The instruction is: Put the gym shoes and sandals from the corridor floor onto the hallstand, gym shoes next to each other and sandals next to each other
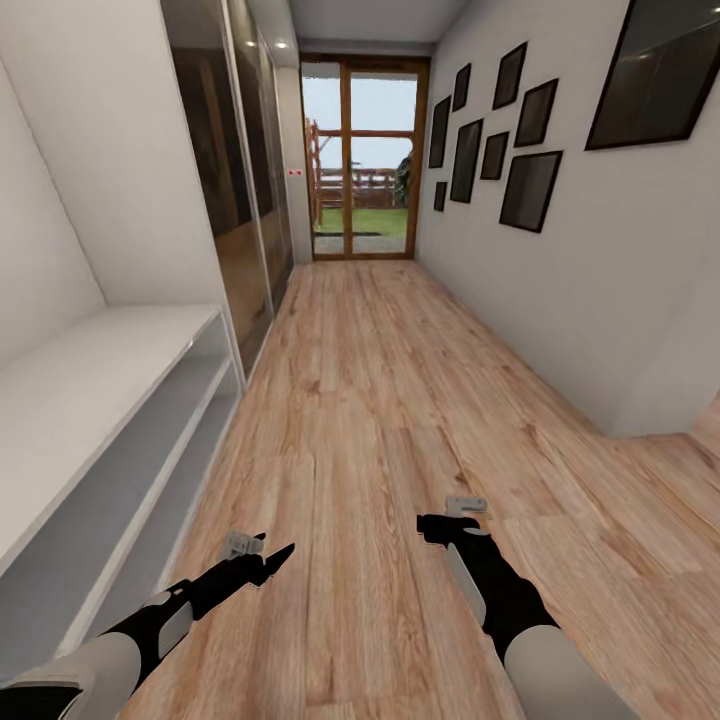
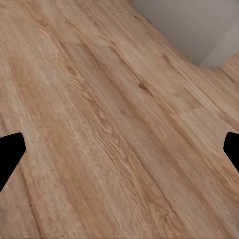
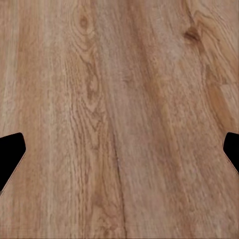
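Both grippers, left gripper (image 1: 262, 560) and right gripper (image 1: 445, 525), spread apart, holding nothing above the floor (image 1: 380, 400). Shoe rack (image 1: 110, 400) alongside, shelves bare. Shoes, sandals nowhere visible; looks like everything's left.

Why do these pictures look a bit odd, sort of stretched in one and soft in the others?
Head view: wide-angle stretch, so the white rack and the picture frames splay outward; bright daylight at the glass door, dim reflections on the dark wardrobe panels. Left wrist view: floor grain soft and smeared, with no sharp shadows. Right wrist view: equally soft, evenly lit planks.
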